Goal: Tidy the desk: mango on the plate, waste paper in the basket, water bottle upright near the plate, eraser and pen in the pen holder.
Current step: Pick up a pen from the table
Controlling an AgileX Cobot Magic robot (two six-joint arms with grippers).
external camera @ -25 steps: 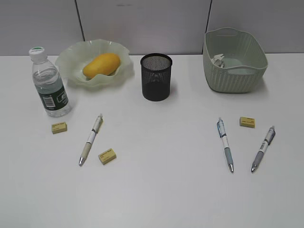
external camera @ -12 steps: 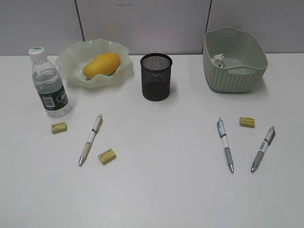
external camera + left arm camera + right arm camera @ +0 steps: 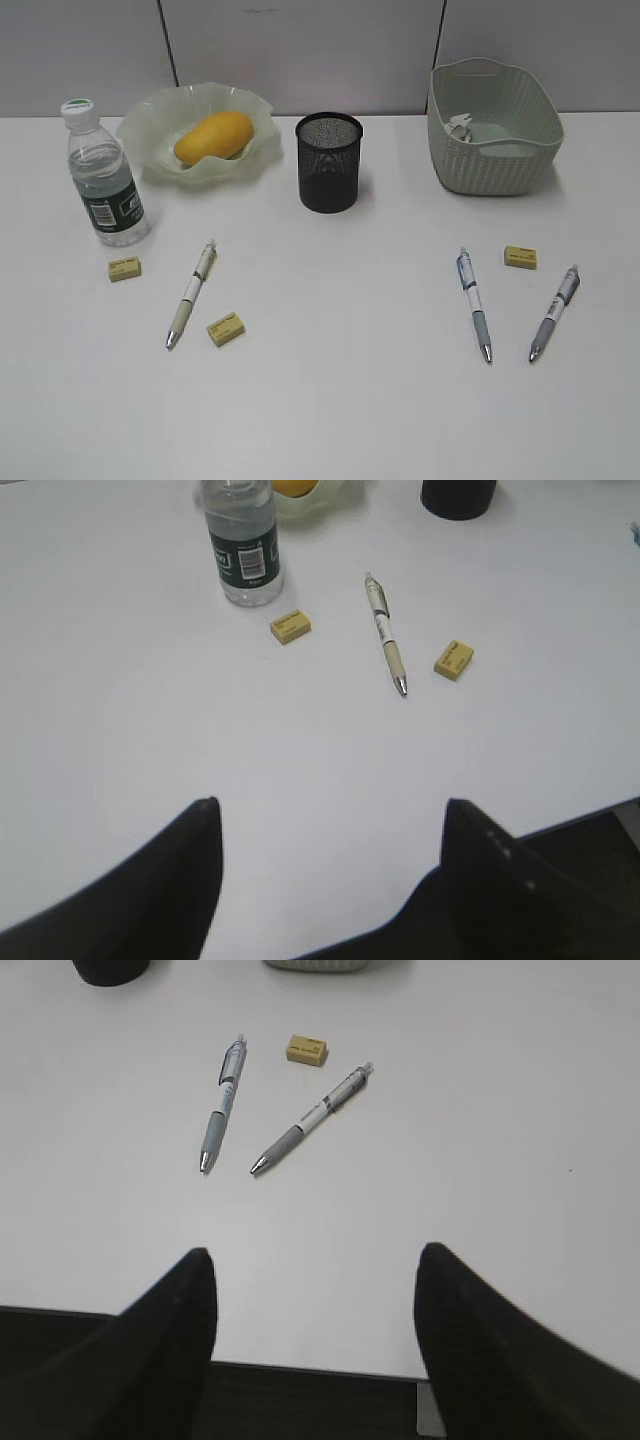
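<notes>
an office-like setting, most likely a staged desk. a plain white tabletop (image 3: 330, 410) stands against grey partition panels (image 3: 300, 50) split by dark vertical seams, like cubicle dividers. stationery points the same way: a black wire-mesh pen holder (image 3: 329, 161), three click pens (image 3: 191, 294) lying loose, and small yellow erasers (image 3: 226, 328) scattered near them.
</notes>
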